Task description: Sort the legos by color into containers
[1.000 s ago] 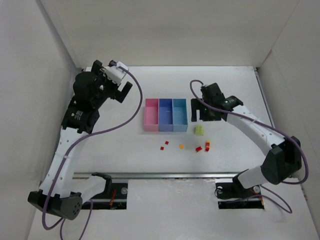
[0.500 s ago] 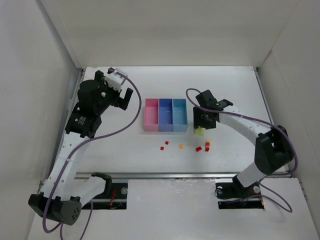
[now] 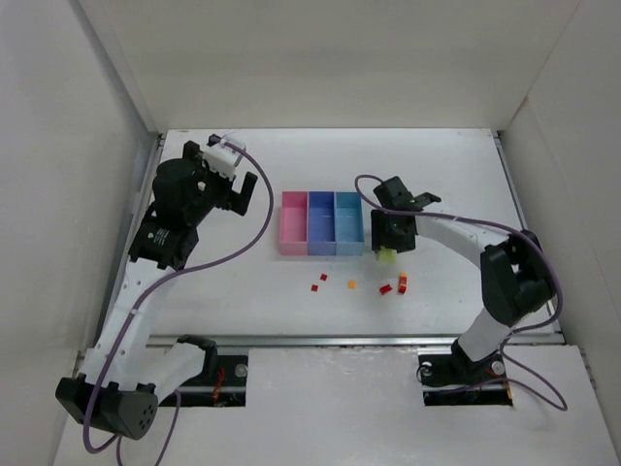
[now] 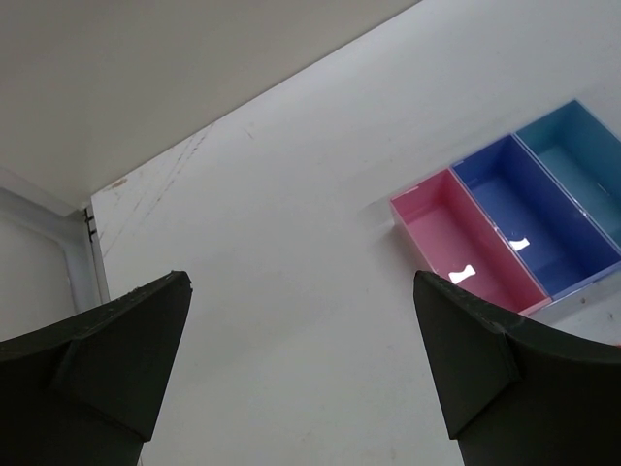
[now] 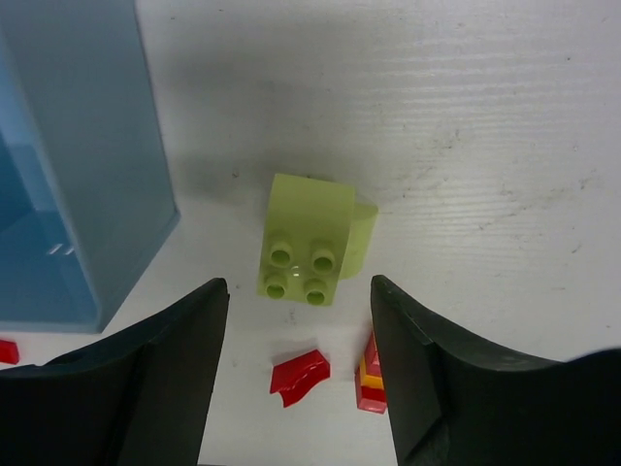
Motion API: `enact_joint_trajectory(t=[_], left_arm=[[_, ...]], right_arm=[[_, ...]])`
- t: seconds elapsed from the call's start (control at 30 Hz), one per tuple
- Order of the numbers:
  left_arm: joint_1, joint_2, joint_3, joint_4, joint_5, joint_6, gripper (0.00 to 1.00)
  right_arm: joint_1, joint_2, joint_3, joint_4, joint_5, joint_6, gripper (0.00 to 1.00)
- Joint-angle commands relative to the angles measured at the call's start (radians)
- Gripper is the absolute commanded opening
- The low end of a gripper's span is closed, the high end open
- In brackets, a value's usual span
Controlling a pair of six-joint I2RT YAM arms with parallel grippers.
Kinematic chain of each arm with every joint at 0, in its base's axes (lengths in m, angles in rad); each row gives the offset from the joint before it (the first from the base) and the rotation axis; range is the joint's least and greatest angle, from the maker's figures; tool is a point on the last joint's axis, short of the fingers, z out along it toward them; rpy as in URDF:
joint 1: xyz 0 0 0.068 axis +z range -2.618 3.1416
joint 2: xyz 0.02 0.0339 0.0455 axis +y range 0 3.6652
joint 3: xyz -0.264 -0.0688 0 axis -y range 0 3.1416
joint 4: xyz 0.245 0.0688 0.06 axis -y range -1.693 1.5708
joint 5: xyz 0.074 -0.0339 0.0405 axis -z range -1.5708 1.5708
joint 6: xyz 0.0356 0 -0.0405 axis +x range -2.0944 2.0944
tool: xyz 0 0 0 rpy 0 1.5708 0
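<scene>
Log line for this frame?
right gripper: open, framing yellow-green lego, no grip | left gripper: open, empty | containers: no legos seen inside | red and orange legos: loose on table

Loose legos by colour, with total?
Red legos: 3
Orange lego: 1
Red-and-orange stacked piece: 1
Yellow-green lego: 1
Total: 6, all outside the bins
</scene>
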Motion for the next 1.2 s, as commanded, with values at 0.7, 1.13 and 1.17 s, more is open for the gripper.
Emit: enact_joint_trajectory(t=[0.7, 1.13, 1.17], left_arm=[[-0.023, -0.058, -0.024, -0.043, 0.27, 0.322, 1.0], [-0.454, 0.184, 0.124, 0.042, 0.046, 0.643, 1.0], [-0.474, 0.194, 0.124, 0.059, 0.034, 0.652, 1.0]], right_arm=[[-0.031, -0.22, 0.288, -0.169, 0.027, -0.016, 0.0], [-0.021, -0.283, 0.247, 0.483, -0.787, -0.001, 0.0], [-0.021, -0.283, 0.247, 0.483, -0.8, -0.01, 0.0]])
